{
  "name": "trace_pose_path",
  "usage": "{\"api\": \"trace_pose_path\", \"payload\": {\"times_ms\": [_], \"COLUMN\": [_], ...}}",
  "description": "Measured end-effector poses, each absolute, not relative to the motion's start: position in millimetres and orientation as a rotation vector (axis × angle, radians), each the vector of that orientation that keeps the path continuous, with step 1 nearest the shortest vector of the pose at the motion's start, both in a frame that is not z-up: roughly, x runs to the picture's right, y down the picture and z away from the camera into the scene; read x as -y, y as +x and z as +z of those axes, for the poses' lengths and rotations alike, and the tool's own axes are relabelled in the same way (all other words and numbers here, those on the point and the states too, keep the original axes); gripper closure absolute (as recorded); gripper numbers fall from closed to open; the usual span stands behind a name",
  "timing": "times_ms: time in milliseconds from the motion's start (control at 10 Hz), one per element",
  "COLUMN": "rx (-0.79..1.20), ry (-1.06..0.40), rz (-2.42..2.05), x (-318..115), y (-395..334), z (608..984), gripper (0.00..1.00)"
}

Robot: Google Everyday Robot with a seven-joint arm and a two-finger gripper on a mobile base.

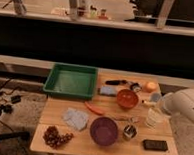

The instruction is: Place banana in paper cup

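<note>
Your gripper (154,99) hangs just above paper cup (154,118); banana (146,102) apparently sticks out leftward, roughly level. Grip state: can't tell.

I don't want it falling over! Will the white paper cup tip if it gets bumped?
Probably. The paper cup looks thin and light, so a nudge may tip it. Being round, it might then roll. The end effector hangs just above it.

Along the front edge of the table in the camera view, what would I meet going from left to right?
Grapes → purple bowl → metal cup → black device. The claw is farther back at the right, above the paper cup.
</note>
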State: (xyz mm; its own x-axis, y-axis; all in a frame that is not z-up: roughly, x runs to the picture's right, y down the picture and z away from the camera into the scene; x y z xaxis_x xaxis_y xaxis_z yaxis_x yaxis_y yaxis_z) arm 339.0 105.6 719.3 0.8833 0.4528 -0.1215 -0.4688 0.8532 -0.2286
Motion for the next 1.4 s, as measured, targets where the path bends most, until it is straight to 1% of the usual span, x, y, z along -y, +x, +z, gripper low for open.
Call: {"api": "trace_pose_path", "payload": {"times_ms": [600,1400], "rx": [-0.061,-0.07], "ry": [-0.291,-0.339], "rz": [0.492,0.532], "x": [-111,-120], "y": [332,333], "z": [721,713], "gripper": [1.0,1.0]}}
